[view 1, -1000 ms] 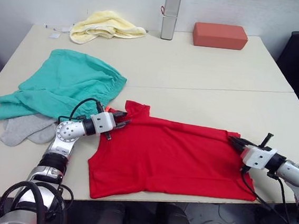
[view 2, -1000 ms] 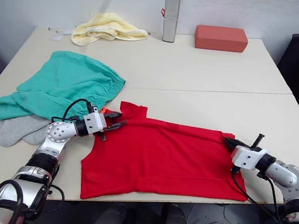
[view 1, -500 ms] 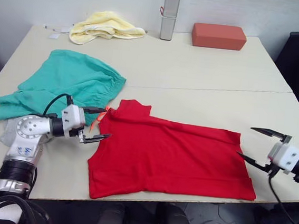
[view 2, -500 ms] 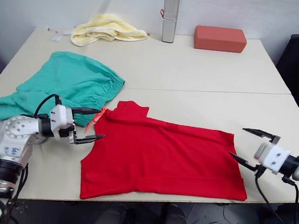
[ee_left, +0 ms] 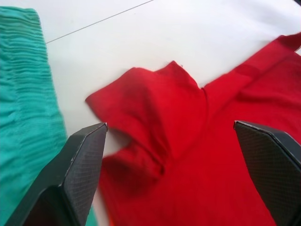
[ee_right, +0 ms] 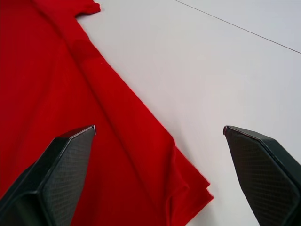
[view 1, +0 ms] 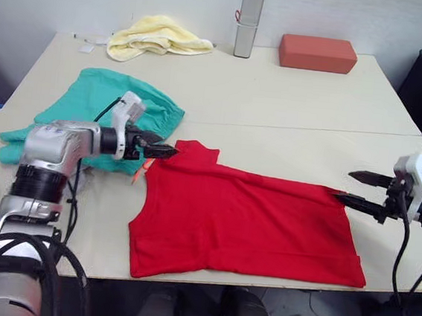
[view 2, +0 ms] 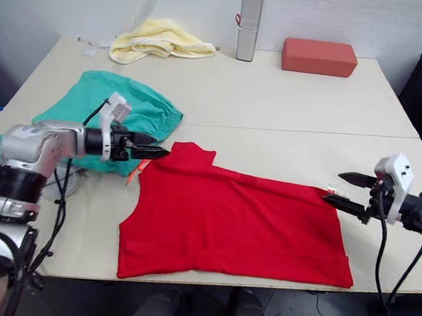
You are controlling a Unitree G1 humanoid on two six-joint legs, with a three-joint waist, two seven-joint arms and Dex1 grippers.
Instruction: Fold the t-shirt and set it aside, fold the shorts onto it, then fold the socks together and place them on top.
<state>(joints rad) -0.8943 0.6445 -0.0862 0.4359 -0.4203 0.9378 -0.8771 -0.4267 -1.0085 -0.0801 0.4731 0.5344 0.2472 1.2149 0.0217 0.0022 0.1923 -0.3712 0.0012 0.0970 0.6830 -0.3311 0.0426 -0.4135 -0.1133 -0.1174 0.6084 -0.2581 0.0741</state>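
Since 0.5 s ago both arms have swung back in toward the t-shirt (view 1: pixel 243 217): the left gripper (view 1: pixel 161 150), then off the garment's left edge, now sits at the collar-side corner; the right gripper (view 1: pixel 357 188), then clear of the cloth, now has its lower finger at the far right corner. T-shirt itself looks unshifted.

T-shirt: bright red, spread mostly flat on the near half of the counter (view 1: pixel 291 106), long axis running left to right. Small raised fold at the upper left corner; the left wrist view shows that fold bunched between the spread fingers.

Left jaws: wide open, nothing held, 1 finger on each side of the bunched red corner. Teal cloth lies just beside it.

Right jaws: wide open, nothing held. In the right wrist view the t-shirt's edge and corner lie between the 2 fingers, bare counter beyond.

Shorts (view 1: pixel 96 113): teal-green, crumpled, left of the t-shirt, behind the left forearm. Orange drawstring (view 1: pixel 144 168) shows just below the left gripper, between shorts and t-shirt.

Socks: a pale grey bit beside the left arm in the right eye view may be them; cannot tell for sure.

Far edge of counter: pale yellow towel (view 1: pixel 157 35) at left, grey upright cylinder (view 1: pixel 247 18) in the middle, brick-red block (view 1: pixel 317 53) to its right. All well apart from the garments.
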